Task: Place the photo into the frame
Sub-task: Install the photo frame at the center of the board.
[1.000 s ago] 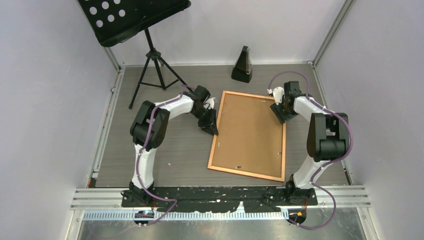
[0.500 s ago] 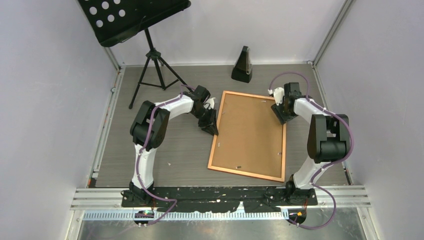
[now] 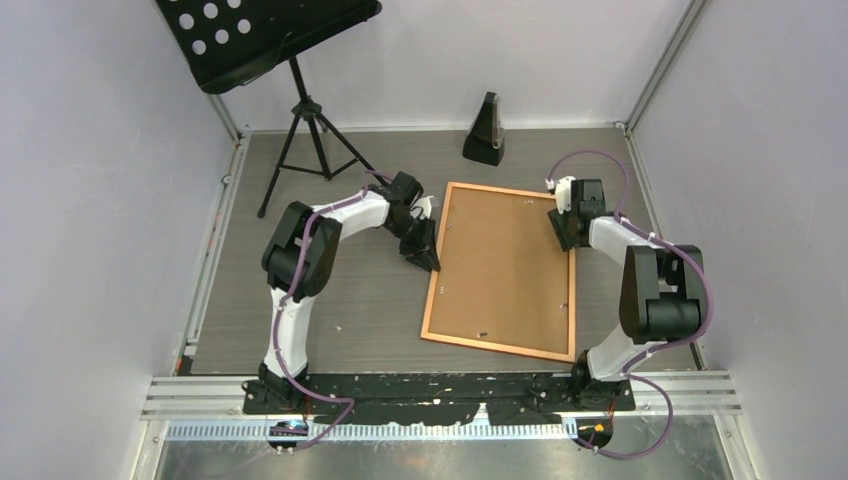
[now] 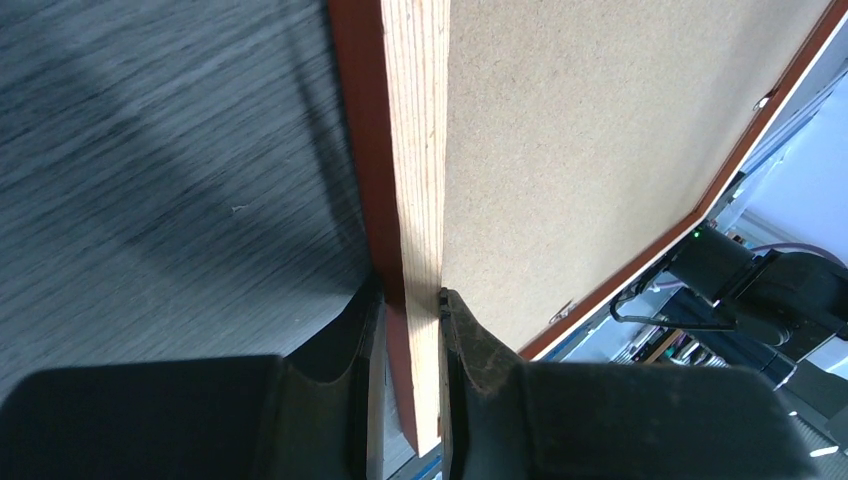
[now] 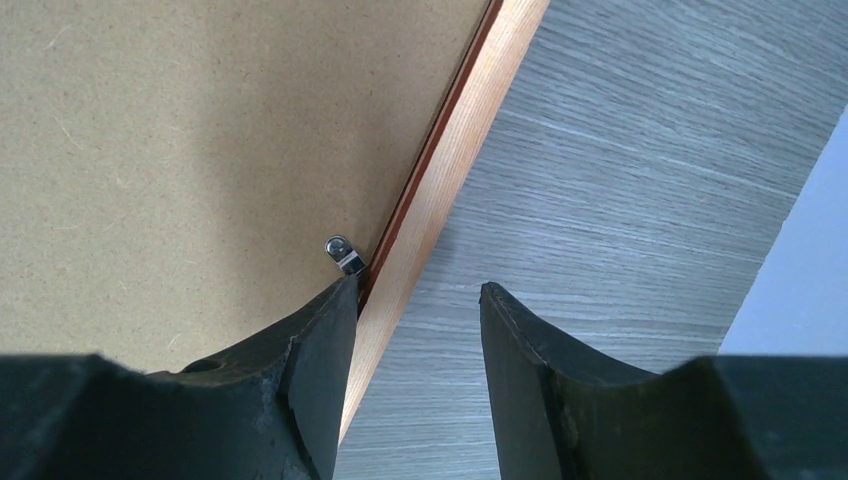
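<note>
Your left hand [image 4: 408,305] is nearly closed and pinches the left rail of the frame [image 4: 415,150], one finger on the outer side and one on the inner. The frame lies back-up on the tabletop [image 3: 360,300], between the two arms and slightly skewed, with the brown backing board [image 3: 505,265] filling it.

Expect the frame to be light and stiff. It is also wide and thin-railed, so a grip at one edge will probably let it pivot or sag. Take the rails at mid-length on opposite sides and keep it level. If there is glass in it, which you cannot tell from here, it will be fragile.

The photo shows in no view, and you cannot tell whether it already sits under the board.

Your right hand [image 5: 418,290] is about half open and holds nothing. Its fingers straddle the right rail, the inner one just beside a small metal clip [image 5: 342,252], and whether it touches the clip is unclear.
</note>
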`<state>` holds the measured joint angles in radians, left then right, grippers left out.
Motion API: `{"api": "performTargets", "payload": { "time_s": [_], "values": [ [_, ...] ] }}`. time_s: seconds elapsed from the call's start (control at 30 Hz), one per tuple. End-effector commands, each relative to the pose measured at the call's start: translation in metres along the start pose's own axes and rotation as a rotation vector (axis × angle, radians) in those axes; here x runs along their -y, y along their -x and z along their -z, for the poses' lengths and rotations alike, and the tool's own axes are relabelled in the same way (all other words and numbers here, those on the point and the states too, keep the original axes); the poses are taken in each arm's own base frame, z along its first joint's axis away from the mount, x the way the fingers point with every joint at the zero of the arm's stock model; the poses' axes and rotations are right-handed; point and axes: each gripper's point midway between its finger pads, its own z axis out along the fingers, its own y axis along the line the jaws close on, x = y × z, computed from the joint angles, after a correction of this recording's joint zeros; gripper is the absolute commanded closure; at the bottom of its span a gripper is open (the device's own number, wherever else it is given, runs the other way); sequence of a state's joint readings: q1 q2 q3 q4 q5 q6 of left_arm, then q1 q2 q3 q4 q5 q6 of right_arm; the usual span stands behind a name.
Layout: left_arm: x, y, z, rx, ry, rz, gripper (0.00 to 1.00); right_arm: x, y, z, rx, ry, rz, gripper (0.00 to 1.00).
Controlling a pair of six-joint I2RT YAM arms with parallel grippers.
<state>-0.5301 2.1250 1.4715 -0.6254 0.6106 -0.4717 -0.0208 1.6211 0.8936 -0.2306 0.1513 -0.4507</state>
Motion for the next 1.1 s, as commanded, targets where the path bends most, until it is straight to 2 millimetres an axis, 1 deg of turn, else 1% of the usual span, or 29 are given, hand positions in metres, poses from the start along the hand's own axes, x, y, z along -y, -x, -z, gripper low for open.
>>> {"api": "performTargets", "payload": {
  "time_s": [0.0, 0.03, 0.2, 0.4, 0.43, 0.47, 0.5, 0.53, 0.57, 0.6, 0.63, 0.67, 0.87, 1.07],
  "values": [
    [-0.017, -0.009, -0.010, -0.035, 0.046, 0.012, 1.00, 0.027, -0.007, -0.002, 0.007, -0.152, -0.051, 0.47],
    [-0.017, -0.009, -0.010, -0.034, 0.047, 0.011, 1.00, 0.027, -0.009, -0.001, 0.003, -0.163, -0.053, 0.47],
    [-0.018, -0.009, -0.012, -0.040, 0.041, 0.015, 1.00, 0.034, -0.006, 0.003, 0.033, -0.205, -0.065, 0.47],
    [-0.017, -0.010, -0.012, -0.042, 0.033, 0.016, 1.00, 0.034, -0.003, -0.001, 0.020, -0.196, -0.065, 0.47],
    [-0.017, -0.010, -0.012, -0.042, 0.032, 0.015, 1.00, 0.034, -0.002, -0.003, 0.013, -0.192, -0.067, 0.47],
    [-0.017, -0.010, -0.012, -0.043, 0.031, 0.016, 1.00, 0.037, 0.004, -0.003, 0.022, -0.192, -0.072, 0.47],
    [-0.016, -0.010, -0.012, -0.043, 0.029, 0.015, 1.00, 0.035, 0.003, -0.005, 0.007, -0.182, -0.075, 0.47],
    [-0.016, -0.011, -0.012, -0.044, 0.028, 0.014, 1.00, 0.036, 0.009, -0.004, 0.018, -0.178, -0.086, 0.47],
    [-0.016, -0.011, -0.013, -0.045, 0.027, 0.015, 1.00, 0.033, 0.008, -0.007, 0.004, -0.163, -0.087, 0.47],
    [-0.016, -0.011, -0.013, -0.046, 0.026, 0.015, 1.00, 0.035, 0.013, -0.007, 0.009, -0.161, -0.096, 0.47],
    [-0.016, -0.011, -0.012, -0.046, 0.024, 0.014, 1.00, 0.033, 0.012, -0.009, -0.004, -0.152, -0.097, 0.47],
    [-0.016, -0.012, -0.013, -0.048, 0.024, 0.016, 1.00, 0.034, 0.016, -0.010, -0.002, -0.152, -0.107, 0.47],
    [-0.015, -0.013, -0.014, -0.055, 0.017, 0.011, 1.00, 0.037, 0.026, -0.013, -0.004, -0.152, -0.138, 0.47],
    [-0.012, -0.020, -0.020, -0.078, 0.015, -0.011, 1.00, 0.035, 0.032, -0.017, -0.014, -0.131, -0.184, 0.47]
  ]
}}
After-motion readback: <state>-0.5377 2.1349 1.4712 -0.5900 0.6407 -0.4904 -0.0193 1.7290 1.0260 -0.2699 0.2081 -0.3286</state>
